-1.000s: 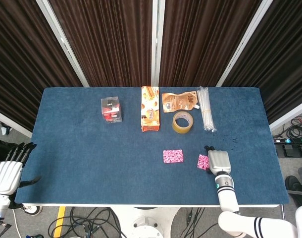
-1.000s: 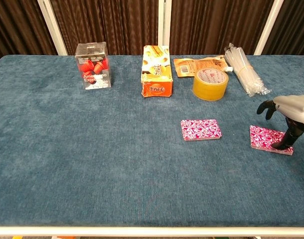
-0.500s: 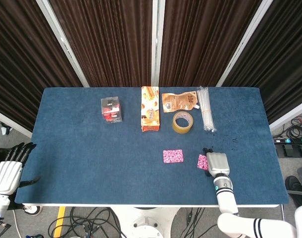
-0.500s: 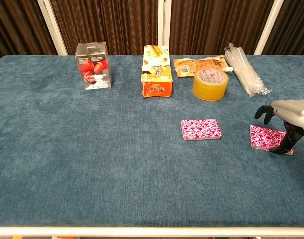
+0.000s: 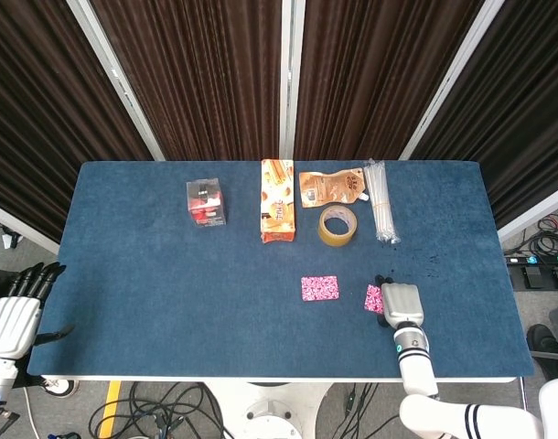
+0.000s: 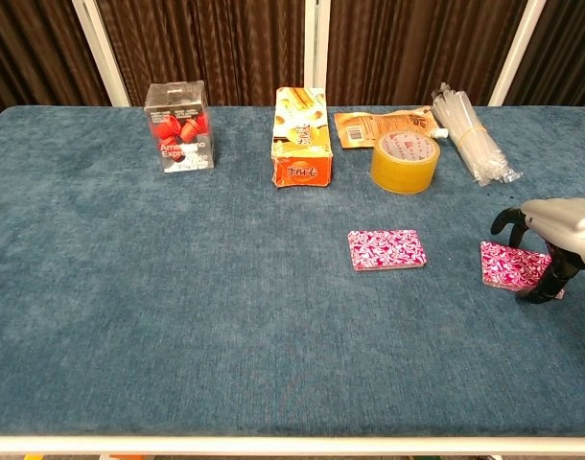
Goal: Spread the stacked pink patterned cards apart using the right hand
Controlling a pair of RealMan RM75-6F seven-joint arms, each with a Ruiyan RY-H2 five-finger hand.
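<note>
Two piles of pink patterned cards lie apart on the blue table (image 5: 169, 293). One card pile (image 5: 319, 288) (image 6: 386, 249) sits near the middle front. The second card pile (image 5: 374, 298) (image 6: 508, 263) lies to its right, partly under my right hand (image 5: 401, 301) (image 6: 553, 226). That hand arches over the pile: a dark finger (image 6: 504, 219) curves down near its far edge and the thumb tip (image 6: 538, 293) touches its near right corner. Nothing is lifted. My left hand (image 5: 14, 318) hangs off the table's left edge with its fingers spread, holding nothing.
Along the back stand a clear box of red capsules (image 6: 179, 126), an orange carton (image 6: 300, 136), an orange pouch (image 6: 381, 126), a tape roll (image 6: 403, 161) and a bag of clear straws (image 6: 473, 131). The table's front edge runs just below my right wrist.
My right hand has drawn slightly toward the front edge; its thumb slid from the top of the right card pile to the pile's near corner. Both piles stay put.
</note>
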